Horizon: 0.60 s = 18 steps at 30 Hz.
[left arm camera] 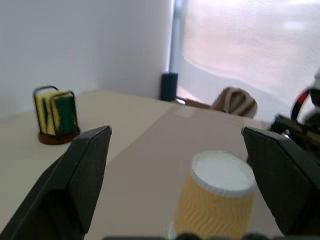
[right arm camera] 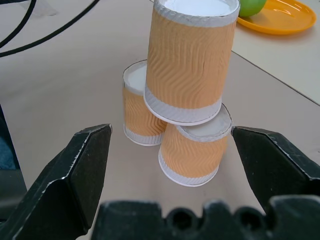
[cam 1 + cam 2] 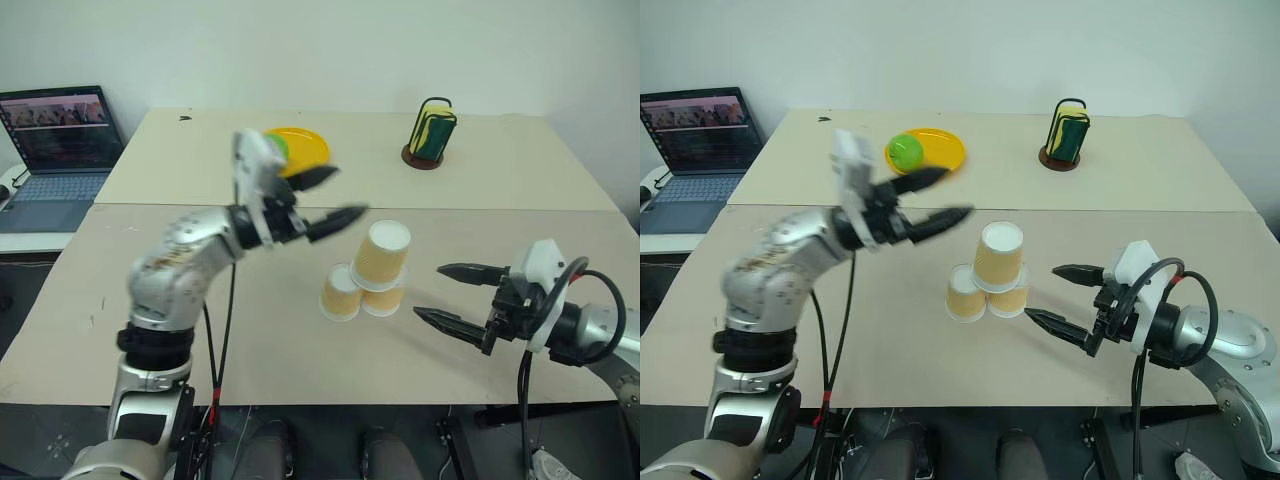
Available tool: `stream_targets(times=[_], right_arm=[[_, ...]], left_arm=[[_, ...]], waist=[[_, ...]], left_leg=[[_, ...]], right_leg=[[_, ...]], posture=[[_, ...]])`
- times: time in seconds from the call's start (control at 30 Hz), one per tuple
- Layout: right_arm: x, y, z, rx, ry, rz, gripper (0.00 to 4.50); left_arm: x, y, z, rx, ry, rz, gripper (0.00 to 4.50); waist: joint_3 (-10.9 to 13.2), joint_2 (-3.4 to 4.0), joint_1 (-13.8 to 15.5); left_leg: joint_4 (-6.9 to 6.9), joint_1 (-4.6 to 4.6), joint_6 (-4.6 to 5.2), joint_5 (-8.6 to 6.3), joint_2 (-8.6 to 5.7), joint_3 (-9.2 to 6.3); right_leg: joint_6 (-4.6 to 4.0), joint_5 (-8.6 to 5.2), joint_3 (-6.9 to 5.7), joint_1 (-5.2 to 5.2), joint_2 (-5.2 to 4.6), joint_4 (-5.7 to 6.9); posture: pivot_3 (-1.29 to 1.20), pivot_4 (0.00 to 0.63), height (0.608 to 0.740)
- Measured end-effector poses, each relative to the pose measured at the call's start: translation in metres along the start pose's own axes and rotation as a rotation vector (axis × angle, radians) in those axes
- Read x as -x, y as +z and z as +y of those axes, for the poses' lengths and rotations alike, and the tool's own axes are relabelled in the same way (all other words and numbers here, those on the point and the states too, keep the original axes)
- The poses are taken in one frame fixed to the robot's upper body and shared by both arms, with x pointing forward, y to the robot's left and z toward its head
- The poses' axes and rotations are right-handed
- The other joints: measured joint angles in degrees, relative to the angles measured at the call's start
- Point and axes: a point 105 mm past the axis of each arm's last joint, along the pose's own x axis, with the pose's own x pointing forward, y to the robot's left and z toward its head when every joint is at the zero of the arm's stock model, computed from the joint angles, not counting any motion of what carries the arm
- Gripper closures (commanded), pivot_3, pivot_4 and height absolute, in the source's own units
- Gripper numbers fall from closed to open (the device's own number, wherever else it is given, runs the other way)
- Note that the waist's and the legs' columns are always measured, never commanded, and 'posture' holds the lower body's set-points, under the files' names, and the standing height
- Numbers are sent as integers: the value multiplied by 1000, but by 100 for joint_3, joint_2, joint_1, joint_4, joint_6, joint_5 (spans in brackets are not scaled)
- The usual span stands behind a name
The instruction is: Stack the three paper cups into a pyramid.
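Three tan-orange paper cups stand upside down as a pyramid in the middle of the table: one base cup (image 3: 340, 293), a second base cup (image 3: 384, 297) beside it, and the top cup (image 3: 381, 254) resting across both. My left gripper (image 3: 334, 197) hangs open above and to the left of the pyramid, holding nothing. In the left wrist view the top cup (image 1: 217, 195) sits between its fingers, farther off. My right gripper (image 3: 448, 294) stands open just right of the cups, apart from them. The right wrist view shows the pyramid's top cup (image 2: 190, 60) close ahead.
An orange plate (image 3: 940, 150) with a green apple (image 3: 905, 152) lies at the back left of the table. A holder with yellow and green sponges (image 3: 432, 133) stands at the back right. A laptop (image 3: 55, 150) sits on a side desk at far left.
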Motion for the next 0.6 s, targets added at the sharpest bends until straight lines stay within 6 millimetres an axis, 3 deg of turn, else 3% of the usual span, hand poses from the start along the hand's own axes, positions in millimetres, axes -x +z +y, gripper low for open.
stream_targets(times=[0.17, 0.2, 0.23, 0.33, 0.43, 0.5, 0.6], right_arm=[[10, -10, -9, -29, -33, 27, 0], [14, -13, -13, -34, -53, 36, 0], [23, -22, -23, -33, -108, 81, 0], [42, -44, -54, -47, -288, 160, 0], [45, -50, -98, -79, -595, 96, 0], [49, -60, -119, -115, -777, 73, 0], [35, -82, -119, -249, -872, -27, 0]], left_arm=[[49, 27, 41, 47, 307, -90, 53], [62, 27, 51, 50, 388, -94, 53], [87, 23, 70, 49, 553, -83, 53], [153, -10, 105, 30, 938, 38, 53], [205, -49, 107, 21, 1183, 128, 53], [224, -74, 100, 23, 1275, 189, 53], [244, -85, 95, -29, 1387, 196, 53]], waist=[[0, 0, 23], [0, 0, 27], [-1, 1, 28], [-1, -3, 25], [-9, -20, -23], [-7, -24, -5], [-12, -36, 71]], left_leg=[[1, 5, -1, 1, -2, 0], [0, 6, -1, 1, -3, 0], [-1, 10, -1, 0, -5, 2], [-1, 11, -5, 3, -5, 6], [-4, 17, -19, 10, -1, 10], [-5, 14, -28, 15, -1, 8], [-13, 12, -40, 21, 7, -5]], right_leg=[[2, 1, -1, 5, -2, 2], [2, 1, -1, 6, -2, 1], [2, 1, 0, 9, -4, 0], [1, 2, 2, 7, -2, 3], [-6, 12, 8, 4, -2, 4], [-10, 15, 7, -3, -4, 10], [-17, 17, -8, -2, 0, 9]], posture=[[0, 150, 735], [0, 150, 735], [0, 150, 735], [0, 150, 735], [0, 150, 735], [0, 150, 735], [0, 150, 735]])
